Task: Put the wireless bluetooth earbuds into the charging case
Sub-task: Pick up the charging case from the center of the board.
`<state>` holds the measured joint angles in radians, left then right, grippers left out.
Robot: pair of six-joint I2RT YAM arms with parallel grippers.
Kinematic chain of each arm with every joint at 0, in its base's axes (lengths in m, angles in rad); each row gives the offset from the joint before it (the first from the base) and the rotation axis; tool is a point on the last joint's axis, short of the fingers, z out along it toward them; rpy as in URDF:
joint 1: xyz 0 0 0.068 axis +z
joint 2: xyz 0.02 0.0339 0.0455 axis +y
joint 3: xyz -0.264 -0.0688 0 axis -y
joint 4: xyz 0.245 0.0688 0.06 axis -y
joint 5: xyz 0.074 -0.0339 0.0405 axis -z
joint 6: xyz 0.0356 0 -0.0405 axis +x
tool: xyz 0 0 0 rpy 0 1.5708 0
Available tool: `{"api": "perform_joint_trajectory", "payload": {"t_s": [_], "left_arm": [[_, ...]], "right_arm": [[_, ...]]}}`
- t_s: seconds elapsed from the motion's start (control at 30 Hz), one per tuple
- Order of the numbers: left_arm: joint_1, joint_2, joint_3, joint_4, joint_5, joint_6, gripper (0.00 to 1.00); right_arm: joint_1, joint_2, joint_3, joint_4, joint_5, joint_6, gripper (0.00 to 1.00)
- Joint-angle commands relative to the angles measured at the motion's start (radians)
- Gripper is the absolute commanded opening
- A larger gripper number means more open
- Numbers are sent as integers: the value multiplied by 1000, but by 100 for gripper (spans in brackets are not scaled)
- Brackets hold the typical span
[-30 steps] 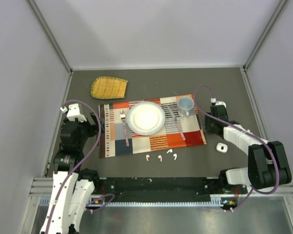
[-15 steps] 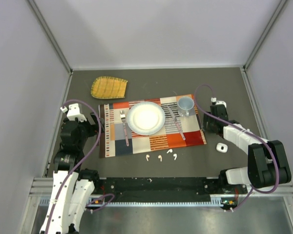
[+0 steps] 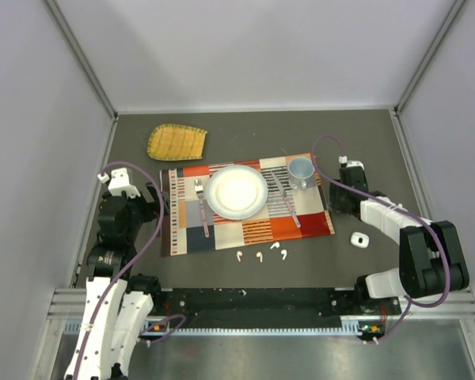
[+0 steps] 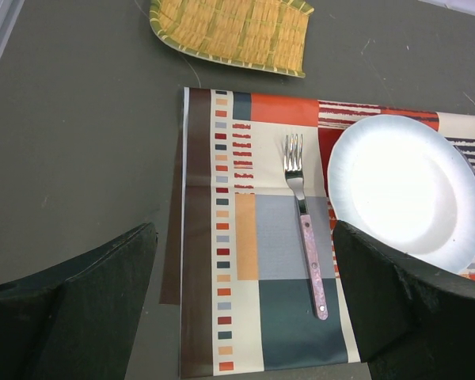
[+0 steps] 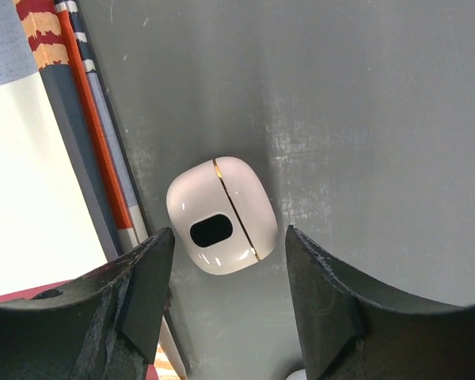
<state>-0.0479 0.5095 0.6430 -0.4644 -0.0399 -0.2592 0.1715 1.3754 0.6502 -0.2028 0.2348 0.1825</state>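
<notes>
The white charging case (image 5: 222,207) lies closed on the dark table, just right of the placemat's edge, and shows small in the top view as the case (image 3: 359,238). My right gripper (image 5: 228,237) hovers over another, pinkish case behind it, open, one finger either side, touching nothing. From above, the right gripper's fingertips are hidden under its body. A loose row of tiny white earbuds (image 3: 260,255) lies in front of the placemat. My left gripper (image 4: 245,237) is wide open and empty above the placemat's left part, and appears from above as the left gripper (image 3: 150,207).
A patterned placemat (image 3: 182,233) carries a white plate (image 3: 236,191), a fork (image 4: 305,237), a second utensil (image 3: 286,204) and a pale blue mug (image 3: 302,171). A yellow woven mat (image 3: 176,142) lies at the back left. Grey walls enclose the table.
The right wrist has shifted slightly away and toward the placemat, and its jaws changed width a little. The left arm, earbuds and case have not moved.
</notes>
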Motion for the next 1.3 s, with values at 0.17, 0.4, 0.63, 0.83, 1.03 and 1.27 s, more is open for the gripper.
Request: {"api": "perform_joint_trajectory", "payload": {"t_s": [0.17,0.4,0.63,0.83,1.03,1.27], "left_arm": [[-1,7,-2,40,-8,6,98],[0,6,-2,40,-8,5,97],[0,7,-3,38,-8,6,98],[-1,9,-3,38,-6,8,98],[-1,7,-2,38,-6,8,98],[0,7,-5,38,-8,8,98]], "right_arm": [[-7,27,48,17,32,35,45],[-7,31,65,-15,41,57,53],[-7,34,68,-9,31,-1,62],[-7,45,62,8,2,-35,59],[-7,60,63,13,-20,-40,54],[-7,60,65,11,-28,-37,38]]}}
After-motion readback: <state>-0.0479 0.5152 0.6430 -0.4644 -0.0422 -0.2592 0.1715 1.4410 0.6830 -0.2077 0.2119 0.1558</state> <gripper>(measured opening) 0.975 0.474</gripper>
